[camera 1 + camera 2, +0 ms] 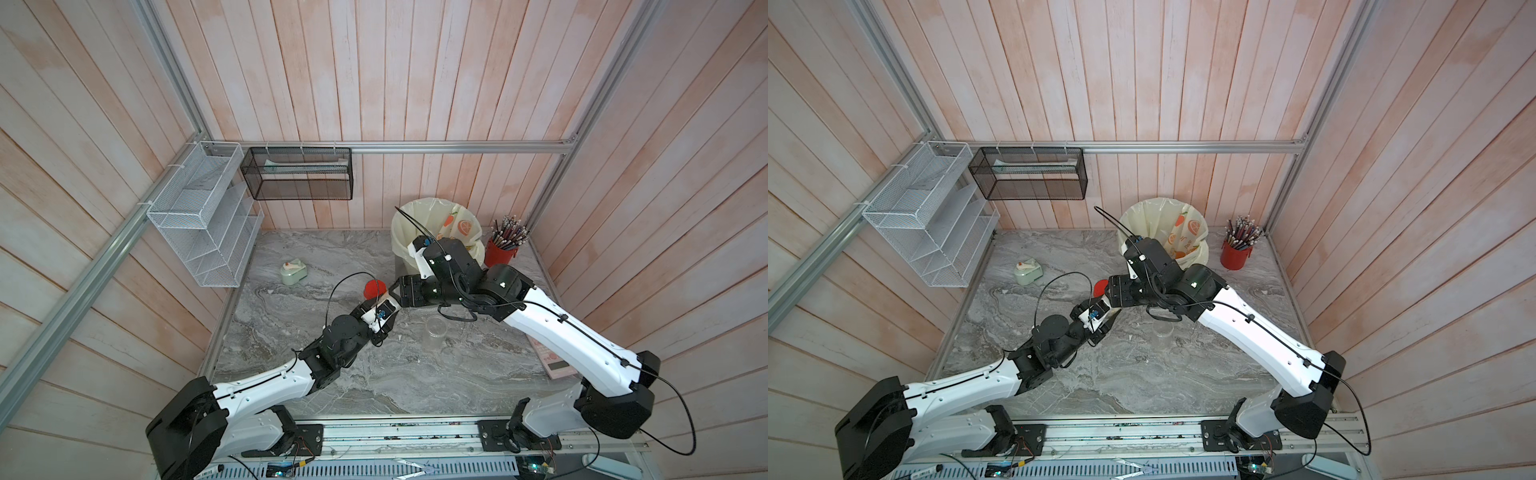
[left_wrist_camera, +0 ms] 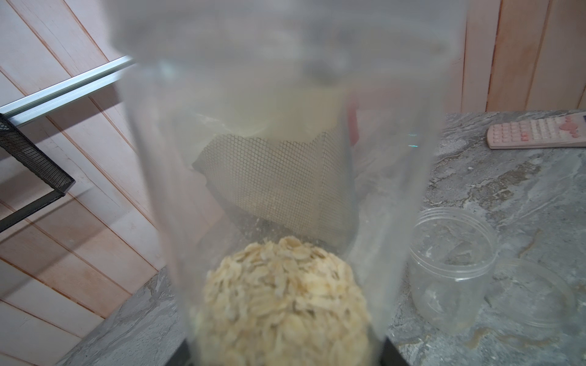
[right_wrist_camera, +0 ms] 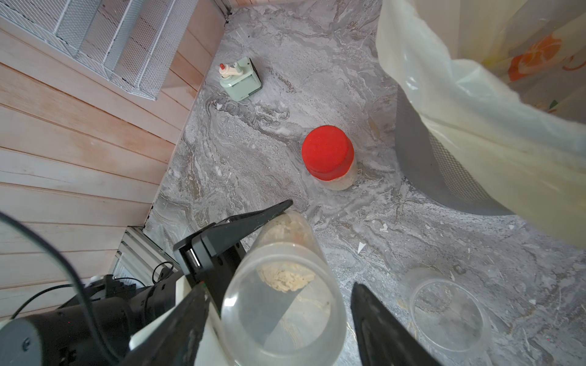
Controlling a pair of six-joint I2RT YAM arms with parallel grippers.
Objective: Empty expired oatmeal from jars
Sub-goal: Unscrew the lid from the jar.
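My left gripper [image 1: 385, 300] [image 2: 288, 351] is shut on a clear jar [image 2: 285, 158] [image 3: 279, 294], holding it tilted above the table. Pale oatmeal [image 2: 285, 304] [image 3: 285, 277] lies heaped at the gripped end. My right gripper [image 1: 394, 289] [image 3: 280, 286] is open, its jaws standing either side of the jar's clear-lidded end, with a gap showing on one side. A second jar with a red lid [image 1: 375, 288] [image 3: 328, 155] stands upright beside them, with oatmeal in it. A third jar [image 1: 435, 332] [image 2: 450, 266] stands open and nearly empty.
A mesh bin [image 1: 419, 232] [image 3: 444, 164] lined with a yellowish bag stands behind the right arm. A red pencil cup [image 1: 500, 251] is beside it. A green device [image 1: 293, 272] sits at the left, and a pink calculator [image 2: 536, 131] at the right. A loose clear lid [image 2: 532, 291] lies by the open jar.
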